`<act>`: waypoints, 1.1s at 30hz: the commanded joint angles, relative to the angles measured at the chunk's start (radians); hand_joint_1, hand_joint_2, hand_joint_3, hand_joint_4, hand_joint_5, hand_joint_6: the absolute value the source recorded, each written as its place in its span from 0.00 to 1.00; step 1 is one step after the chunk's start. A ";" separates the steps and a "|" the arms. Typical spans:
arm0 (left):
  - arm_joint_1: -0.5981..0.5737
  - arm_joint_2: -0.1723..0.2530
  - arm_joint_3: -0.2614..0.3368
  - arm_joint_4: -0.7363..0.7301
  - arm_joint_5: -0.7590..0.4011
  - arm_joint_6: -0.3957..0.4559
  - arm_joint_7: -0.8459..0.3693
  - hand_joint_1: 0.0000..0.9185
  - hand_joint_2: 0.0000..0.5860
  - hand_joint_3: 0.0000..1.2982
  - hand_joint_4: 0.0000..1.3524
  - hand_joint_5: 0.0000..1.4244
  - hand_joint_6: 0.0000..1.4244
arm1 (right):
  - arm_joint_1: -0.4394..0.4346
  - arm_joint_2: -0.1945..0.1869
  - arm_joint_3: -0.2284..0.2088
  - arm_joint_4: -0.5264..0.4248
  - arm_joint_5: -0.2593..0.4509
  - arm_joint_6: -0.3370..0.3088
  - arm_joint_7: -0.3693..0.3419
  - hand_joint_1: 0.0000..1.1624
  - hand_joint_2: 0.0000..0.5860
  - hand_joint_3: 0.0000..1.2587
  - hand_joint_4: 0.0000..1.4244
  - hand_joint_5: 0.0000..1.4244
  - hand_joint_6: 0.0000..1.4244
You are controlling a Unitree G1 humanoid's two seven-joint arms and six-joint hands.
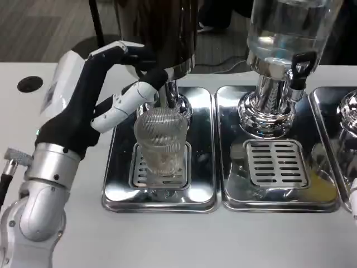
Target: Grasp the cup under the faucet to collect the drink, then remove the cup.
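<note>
So we're looking down at our white desk (167,240) with a row of shiny steel drip trays on it. Our ribbed clear plastic cup (161,139) sits upright on the slotted grate of the left drip tray (120,192), right under the faucet (167,92) of the dark drink dispenser (159,28). Our left robot hand (120,92) is reaching in from the left, its white and black fingers (131,100) above the cup's rim, at the dispenser's faucet. The cup looks pretty much empty from here. One tray over to the right there's a second dispenser (287,28) with clear liquid in it and a black-handled tap (298,70), standing over its own drip tray (276,167).
</note>
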 commanded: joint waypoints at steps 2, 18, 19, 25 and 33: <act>0.039 -0.007 -0.008 -0.021 0.007 -0.014 0.004 0.00 0.11 0.39 0.40 0.22 0.13 | 0.004 0.005 -0.005 0.002 0.006 -0.021 -0.010 0.49 1.00 0.31 0.19 0.15 0.11; 0.049 -0.017 -0.009 -0.038 0.007 -0.010 0.008 0.00 0.11 0.39 0.40 0.23 0.13 | 0.008 0.006 -0.007 -0.003 0.007 -0.024 -0.008 0.49 1.00 0.31 0.19 0.15 0.11; 0.050 -0.017 -0.010 -0.038 0.007 -0.011 0.008 0.00 0.11 0.39 0.40 0.24 0.13 | 0.008 0.006 -0.008 -0.003 0.007 -0.024 -0.008 0.49 1.00 0.31 0.19 0.15 0.11; 0.052 -0.017 -0.009 -0.038 0.007 -0.013 0.008 0.00 0.11 0.39 0.40 0.24 0.13 | 0.010 0.006 -0.008 -0.004 0.008 -0.026 -0.008 0.49 1.00 0.31 0.19 0.15 0.11; 0.061 -0.021 -0.010 -0.042 0.007 -0.017 0.011 0.00 0.11 0.39 0.40 0.24 0.13 | 0.013 0.005 -0.009 -0.006 0.011 -0.029 -0.007 0.49 1.00 0.31 0.19 0.15 0.11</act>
